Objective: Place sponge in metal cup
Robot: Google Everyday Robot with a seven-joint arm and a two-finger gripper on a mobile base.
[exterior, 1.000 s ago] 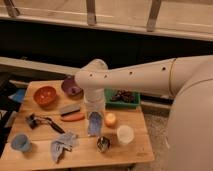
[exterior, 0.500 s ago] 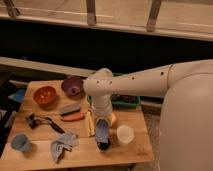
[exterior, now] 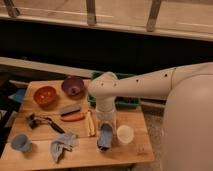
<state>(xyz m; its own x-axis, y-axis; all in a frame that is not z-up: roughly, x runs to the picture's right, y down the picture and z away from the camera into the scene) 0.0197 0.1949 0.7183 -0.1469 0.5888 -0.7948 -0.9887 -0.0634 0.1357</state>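
my hand (exterior: 106, 131) pointing straight down over the tabletop (exterior: 135, 150), pinched tight on the blue-grey sponge (exterior: 105, 138), sponge hanging long side roughly vertical just left of the white cup (exterior: 124, 134), can't spot the metal cup

pincer (exterior: 106, 141): shut on the sponge (exterior: 105, 138), low over the bench (exterior: 90, 154), front centre
white cup (exterior: 124, 134): just right of the pincer
rag (exterior: 62, 144): left of it
blue cup (exterior: 20, 142): front left
two bowls (exterior: 45, 95): rear left
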